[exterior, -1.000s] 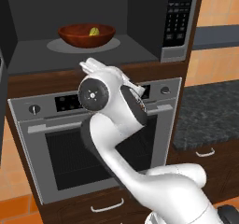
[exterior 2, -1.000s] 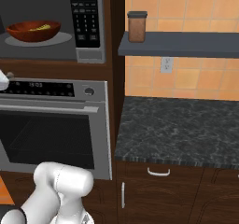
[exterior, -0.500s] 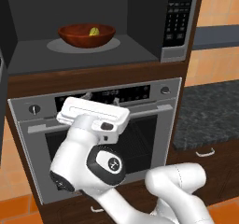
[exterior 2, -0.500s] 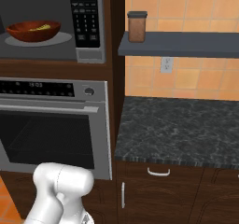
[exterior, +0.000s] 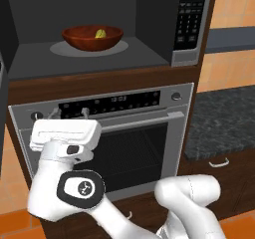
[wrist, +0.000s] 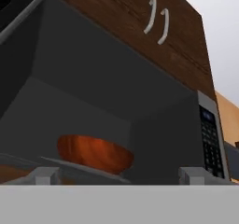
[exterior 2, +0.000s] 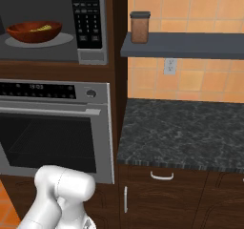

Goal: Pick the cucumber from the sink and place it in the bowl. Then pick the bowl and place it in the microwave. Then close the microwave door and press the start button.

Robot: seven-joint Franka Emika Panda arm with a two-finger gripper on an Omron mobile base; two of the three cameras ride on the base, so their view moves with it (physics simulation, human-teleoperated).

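Note:
The reddish-brown bowl (exterior: 84, 39) (exterior 2: 28, 32) (wrist: 93, 153) sits on the grey turntable inside the microwave (exterior: 191, 19) (exterior 2: 88, 23). The yellow-green cucumber (exterior: 101, 33) (exterior 2: 42, 28) lies in it. The microwave door (wrist: 14, 1) stands swung open at the left, so the cavity is open to the front. My gripper (exterior: 68, 113) (wrist: 121, 176) hangs low in front of the oven's control panel. It points up at the microwave, open, with nothing between its fingers. The sink is out of view.
A steel wall oven (exterior: 124, 148) (exterior 2: 47, 137) sits directly under the microwave, close behind my hand. To the right lie a dark stone counter (exterior 2: 181, 132) and a shelf (exterior 2: 190, 46) carrying a brown jar (exterior 2: 140, 27). Wooden cabinet doors with handles (wrist: 156, 20) are above the microwave.
The arm has swung down from level with the microwave shelf to low in front of the oven, and the hand now points upward. The gripper stayed open. Bowl and cucumber have not moved.

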